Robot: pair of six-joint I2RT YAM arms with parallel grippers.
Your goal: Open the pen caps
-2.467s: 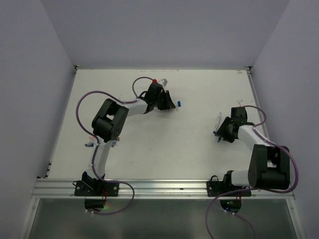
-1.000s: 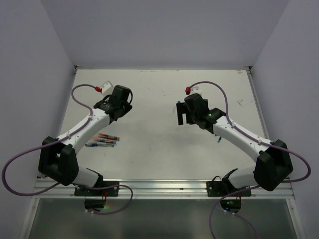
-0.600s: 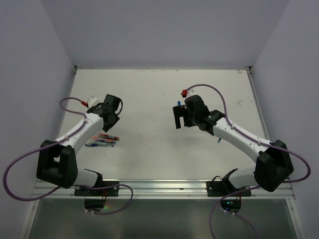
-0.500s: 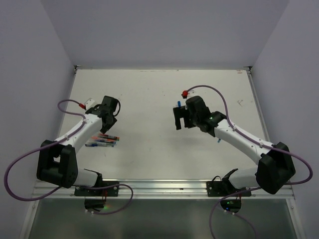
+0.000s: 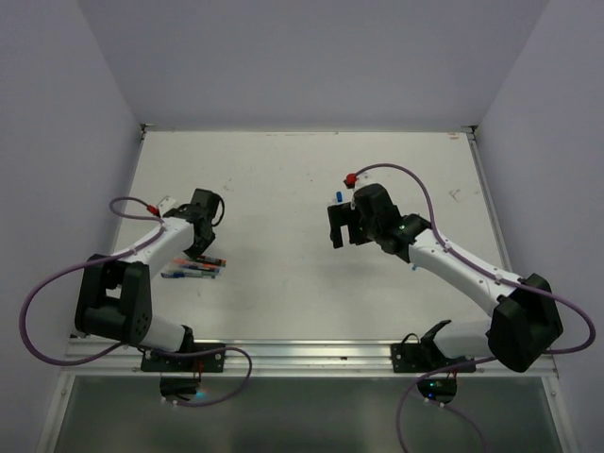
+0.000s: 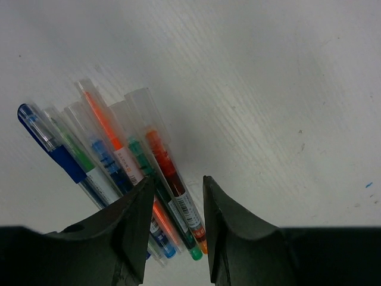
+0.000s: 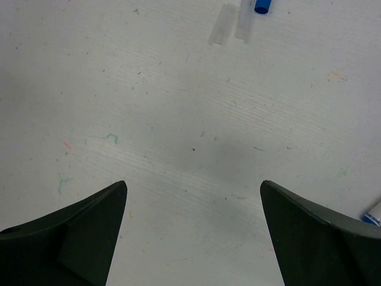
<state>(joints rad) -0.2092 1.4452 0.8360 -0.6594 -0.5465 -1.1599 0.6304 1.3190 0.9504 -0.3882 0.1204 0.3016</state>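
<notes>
While the left gripper (image 6: 178,180) hangs low over a bundle of pens (image 6: 119,161), the right gripper (image 7: 192,183) hovers spread wide near 3 loose caps.

In the top view the left arm is folded back, its elbow close to its base and its wrist tipped down over the pens at the left side of the white table (image 5: 283,170). Its fingers (image 6: 134,232) stand a narrow gap apart, holding nothing that can be seen. The near ends of the red and green pens show between them, and whether they touch cannot be told. All 6 pens lie side by side with transparent fitted caps (image 6: 143,104) on their far ends. The right arm reaches forward to mid-table, jaws fully apart and empty above bare surface. Just beyond lie a blue cap (image 7: 262,6) and 2 clear caps (image 7: 222,31), close together and flat on the table.
</notes>
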